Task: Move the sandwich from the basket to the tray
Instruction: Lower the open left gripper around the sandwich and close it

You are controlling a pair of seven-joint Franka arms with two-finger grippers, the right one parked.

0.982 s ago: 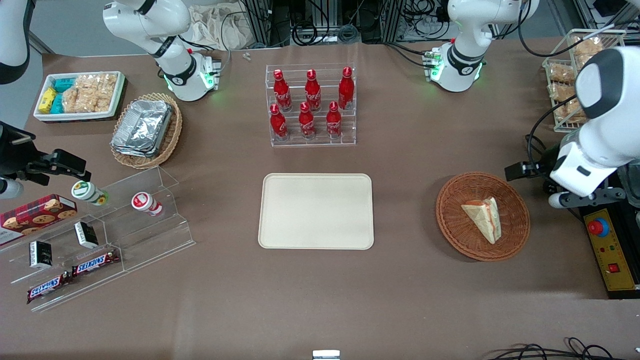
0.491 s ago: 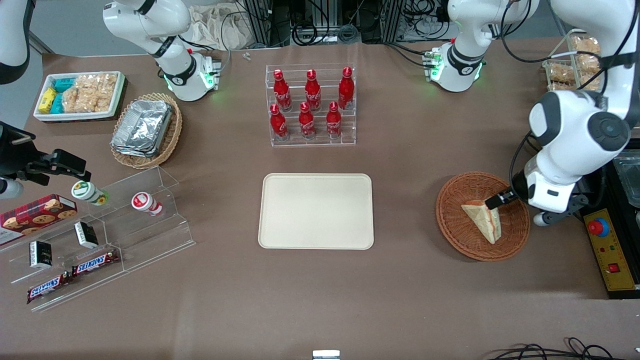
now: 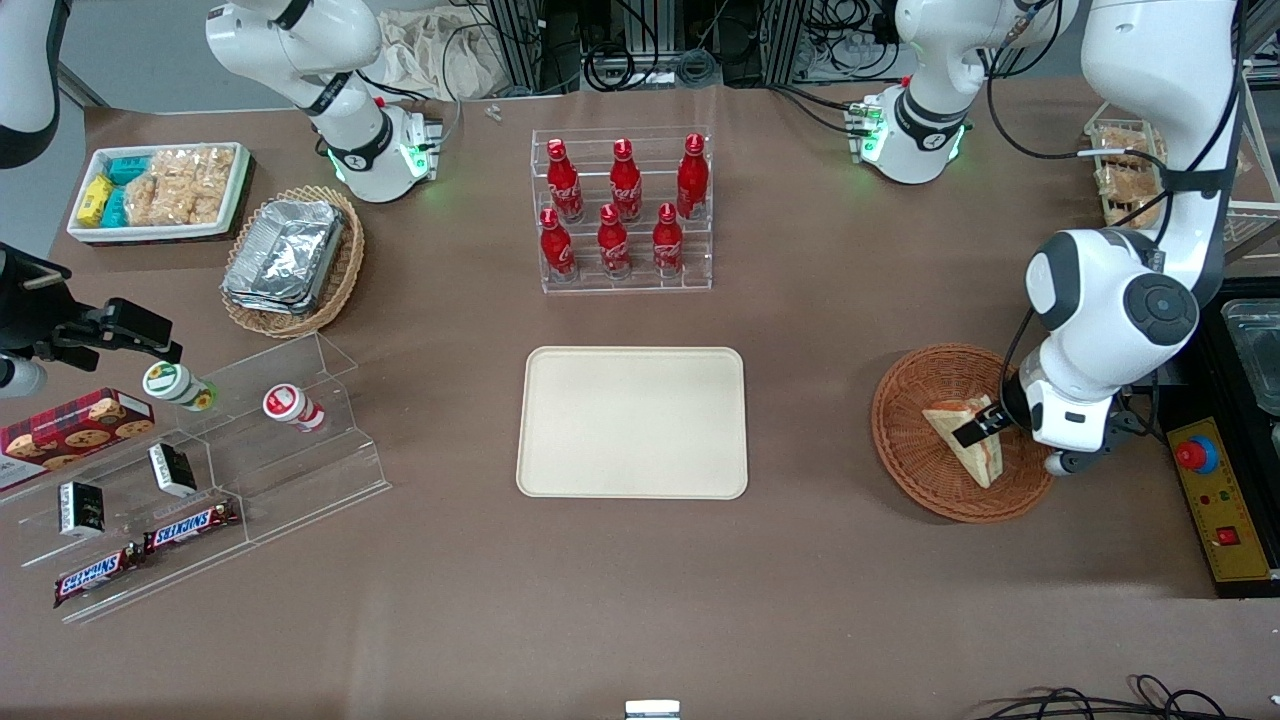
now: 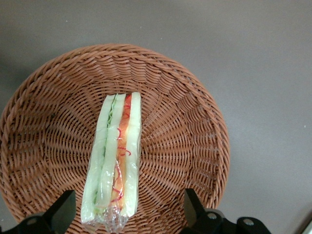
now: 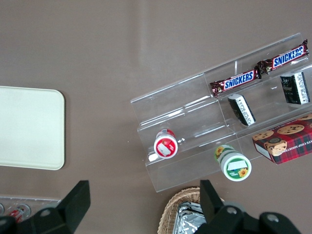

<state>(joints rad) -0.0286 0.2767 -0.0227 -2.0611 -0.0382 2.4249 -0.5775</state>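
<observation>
The sandwich (image 3: 962, 437), a wrapped white wedge with red, orange and green layers, lies in the reddish-brown wicker basket (image 3: 905, 440) toward the working arm's end of the table. My left gripper (image 3: 985, 425) hangs just above the sandwich inside the basket. In the left wrist view the gripper (image 4: 127, 214) is open, its two dark fingertips (image 4: 63, 210) on either side of the sandwich (image 4: 116, 156) near its wrapped end, apart from it; the basket (image 4: 195, 97) lies beneath. The cream tray (image 3: 630, 420) lies flat at the table's middle, with nothing on it.
A clear rack of red bottles (image 3: 622, 210) stands farther from the front camera than the tray. A yellow control box with a red button (image 3: 1215, 500) sits beside the basket. A tan basket of foil containers (image 3: 290, 260) and a clear snack shelf (image 3: 230, 470) lie toward the parked arm's end.
The left arm came down, bringing the gripper from high above the basket to just above the sandwich. The sandwich has not moved.
</observation>
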